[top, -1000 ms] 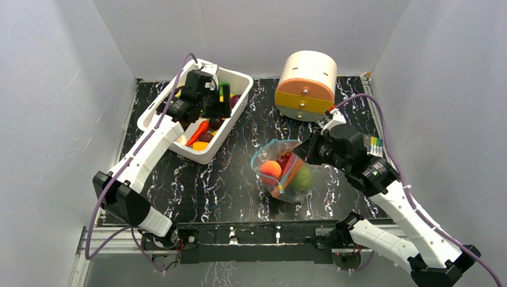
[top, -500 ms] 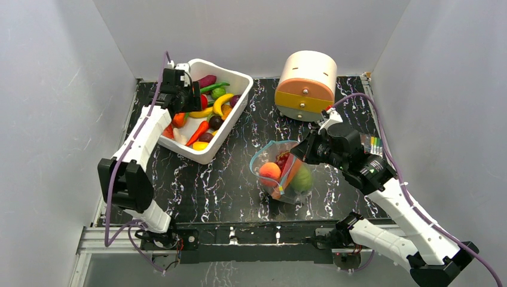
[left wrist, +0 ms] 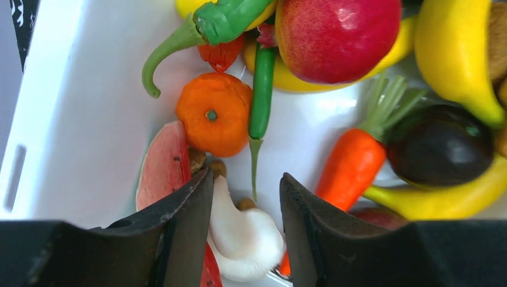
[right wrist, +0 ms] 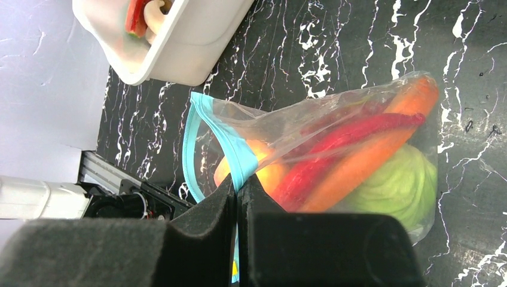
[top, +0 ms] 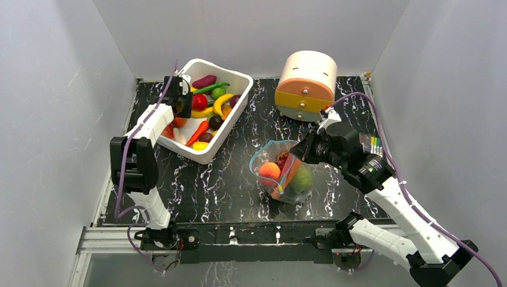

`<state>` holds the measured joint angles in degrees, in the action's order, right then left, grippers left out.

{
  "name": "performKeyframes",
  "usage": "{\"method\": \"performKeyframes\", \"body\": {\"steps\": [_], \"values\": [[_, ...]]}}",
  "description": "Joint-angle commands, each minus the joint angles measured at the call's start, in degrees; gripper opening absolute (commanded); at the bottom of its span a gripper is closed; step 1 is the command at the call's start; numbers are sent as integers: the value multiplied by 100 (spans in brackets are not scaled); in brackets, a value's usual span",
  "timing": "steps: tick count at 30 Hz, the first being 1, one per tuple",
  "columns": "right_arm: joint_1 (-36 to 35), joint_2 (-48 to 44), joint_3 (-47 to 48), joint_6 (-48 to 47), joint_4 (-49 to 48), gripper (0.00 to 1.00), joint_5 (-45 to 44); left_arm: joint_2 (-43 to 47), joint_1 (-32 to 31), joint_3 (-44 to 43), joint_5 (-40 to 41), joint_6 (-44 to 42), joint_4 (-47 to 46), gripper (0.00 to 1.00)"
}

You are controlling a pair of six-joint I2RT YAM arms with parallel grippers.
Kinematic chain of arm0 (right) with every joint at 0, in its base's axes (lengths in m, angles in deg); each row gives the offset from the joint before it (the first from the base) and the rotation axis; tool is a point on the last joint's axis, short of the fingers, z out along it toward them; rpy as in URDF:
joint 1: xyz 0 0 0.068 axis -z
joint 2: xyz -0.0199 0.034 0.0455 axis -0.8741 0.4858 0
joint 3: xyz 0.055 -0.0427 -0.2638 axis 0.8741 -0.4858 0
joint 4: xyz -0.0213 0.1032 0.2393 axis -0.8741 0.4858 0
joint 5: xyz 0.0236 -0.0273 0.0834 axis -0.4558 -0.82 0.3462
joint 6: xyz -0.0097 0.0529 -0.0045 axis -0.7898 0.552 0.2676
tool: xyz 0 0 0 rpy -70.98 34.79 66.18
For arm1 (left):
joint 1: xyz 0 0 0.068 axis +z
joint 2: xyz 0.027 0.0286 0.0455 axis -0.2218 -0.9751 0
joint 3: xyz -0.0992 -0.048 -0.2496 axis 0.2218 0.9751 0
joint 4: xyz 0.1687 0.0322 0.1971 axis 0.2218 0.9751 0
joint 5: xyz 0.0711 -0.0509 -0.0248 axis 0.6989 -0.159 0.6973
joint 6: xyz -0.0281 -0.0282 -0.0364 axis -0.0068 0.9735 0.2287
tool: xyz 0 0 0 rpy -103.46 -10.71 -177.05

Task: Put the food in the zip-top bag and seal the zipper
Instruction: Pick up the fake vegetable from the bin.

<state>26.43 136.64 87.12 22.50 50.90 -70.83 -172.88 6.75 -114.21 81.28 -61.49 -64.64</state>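
1. I see plain grey walls (top: 60, 89) closing in the left, far and right sides. The tabletop (top: 221, 179) is black with white marble veins, and a metal rail (top: 251, 234) runs along its near edge.
2. At 10 o'clock on the tabletop the white bin (top: 197, 156) sits at an angle, full of toy food.
3. My left gripper (top: 182, 101) reaches into the bin's 9 o'clock end. On its wrist camera the jaws stand apart on either side of a white mushroom (left wrist: 245, 233); I cannot tell whether they press it. A watermelon slice (left wrist: 164, 164) lies below the left finger, and a tangerine (left wrist: 214, 113) sits at 11 o'clock from the mushroom.
4. Just toward 5 o'clock from centre, the zip-top bag (top: 287, 173) lies on the marble. Its mouth gapes toward 10 o'clock. Inside are a peach (top: 270, 171), a carrot (right wrist: 370, 158), a red chili (right wrist: 359, 134) and a green cabbage (right wrist: 397, 185).
5. My right gripper (right wrist: 237, 182) is clenched on the teal zipper (right wrist: 239, 152) at the bag's 1 o'clock edge.
6. At 1 o'clock, near the far wall, rests a cream drum (top: 306, 84) with an orange-and-yellow face.
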Motion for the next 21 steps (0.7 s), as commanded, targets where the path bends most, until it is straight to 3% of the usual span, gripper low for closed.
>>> {"method": "performKeyframes", "body": {"steps": [1,21], "values": [[-25,2,197,-64,-559,0,2,-323,93,-181,84,-512,-331,39],[-30,208,272,-208,-695,0,-17,-1217,131,-423,-104,-638,-530,25]]}}
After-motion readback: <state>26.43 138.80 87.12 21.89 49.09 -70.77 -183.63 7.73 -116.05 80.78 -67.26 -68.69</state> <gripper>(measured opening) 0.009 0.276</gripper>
